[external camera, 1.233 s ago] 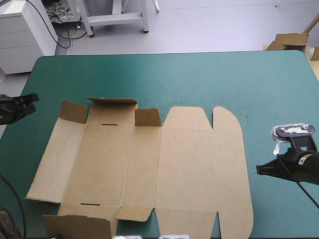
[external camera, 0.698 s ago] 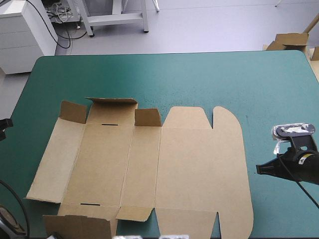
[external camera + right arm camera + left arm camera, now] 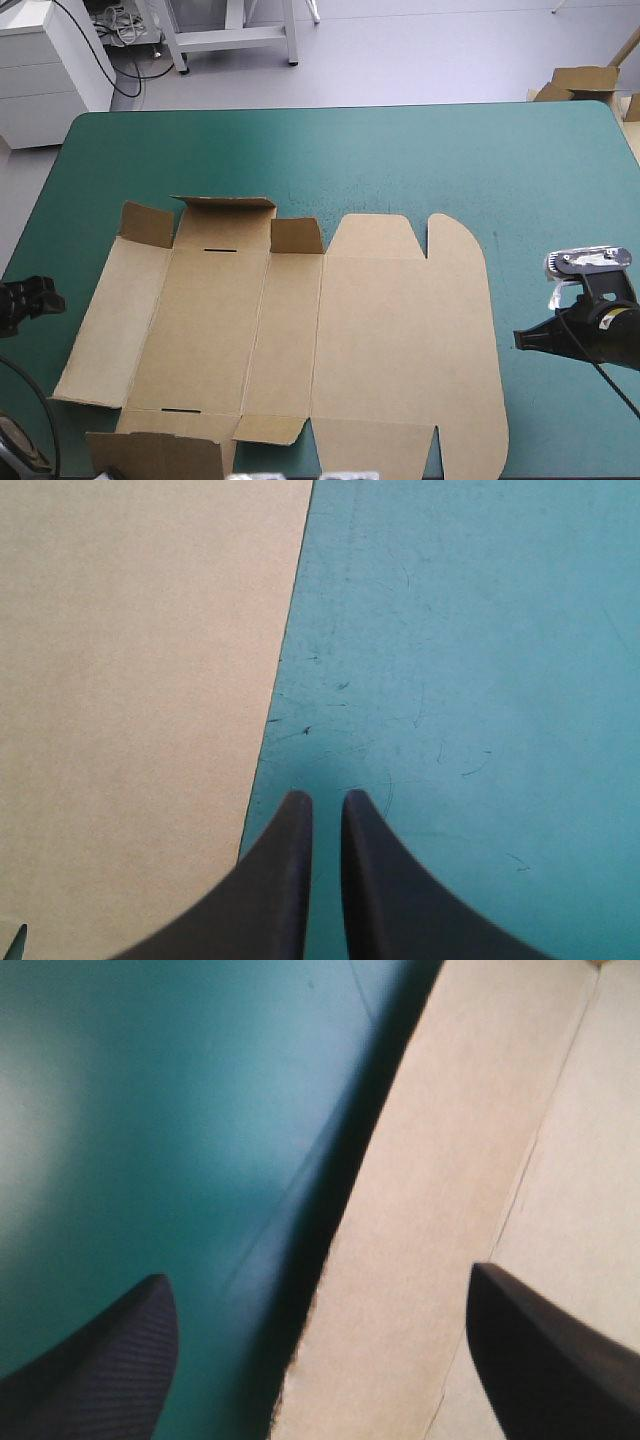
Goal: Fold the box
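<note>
Box [image 3: 300, 340] sheet lies almost flat and unfolded across the middle of the table [image 3: 400, 150], brown on the teal-green cover, its long left panel toward the left claw [image 3: 38, 298] and its rounded lid panel toward the right claw [image 3: 522, 340]. The left claw stands open with its black fingers wide apart, and the wrist view shows it low over that panel's outer edge, which casts a dark shadow and seems slightly lifted. The right claw has its fingers drawn together on nothing, over bare cover just beside the lid's edge. The main risk, as I judge it, is that the left claw pushes against the edge instead of getting a finger under it, so the whole light sheet slides toward the right claw and skews. A bite on only the thin rim could slip off, or bend the panel away from its score line. A nudge from the right claw could also shift the lid. By count there are one box sheet, two claws, three raised flaps [image 3: 225, 203] along the far edge, one raised flap at the near left corner, and two narrow slots [image 3: 222, 249] in the base panel.
</note>
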Tool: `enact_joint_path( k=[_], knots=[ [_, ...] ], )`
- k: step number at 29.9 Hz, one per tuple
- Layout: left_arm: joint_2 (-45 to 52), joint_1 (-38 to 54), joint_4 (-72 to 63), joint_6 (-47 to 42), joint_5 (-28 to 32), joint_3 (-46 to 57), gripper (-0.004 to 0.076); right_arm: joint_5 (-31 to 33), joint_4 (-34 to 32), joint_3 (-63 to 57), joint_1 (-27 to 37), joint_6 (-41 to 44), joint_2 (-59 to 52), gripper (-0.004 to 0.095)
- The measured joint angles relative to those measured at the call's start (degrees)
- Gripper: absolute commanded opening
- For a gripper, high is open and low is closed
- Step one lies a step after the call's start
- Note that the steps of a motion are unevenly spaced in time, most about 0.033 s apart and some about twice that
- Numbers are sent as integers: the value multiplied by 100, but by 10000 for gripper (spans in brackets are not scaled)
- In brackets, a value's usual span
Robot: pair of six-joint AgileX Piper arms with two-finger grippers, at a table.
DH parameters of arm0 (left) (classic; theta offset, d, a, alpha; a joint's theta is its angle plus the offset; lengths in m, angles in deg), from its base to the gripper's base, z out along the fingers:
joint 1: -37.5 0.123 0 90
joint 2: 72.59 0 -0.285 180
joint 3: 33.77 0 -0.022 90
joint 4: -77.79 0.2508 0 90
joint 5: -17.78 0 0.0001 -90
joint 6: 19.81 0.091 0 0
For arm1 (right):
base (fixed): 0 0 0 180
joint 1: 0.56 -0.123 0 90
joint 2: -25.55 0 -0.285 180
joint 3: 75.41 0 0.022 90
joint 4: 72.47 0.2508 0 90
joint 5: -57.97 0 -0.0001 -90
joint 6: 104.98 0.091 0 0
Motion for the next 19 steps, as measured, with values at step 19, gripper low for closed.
enact_joint_path(
  k=[19],
  knots=[
    [-29, 0, -175, 1443, 131, 974, 568, -4, 0, 0, 0, -7, 0, 86]
  ],
)
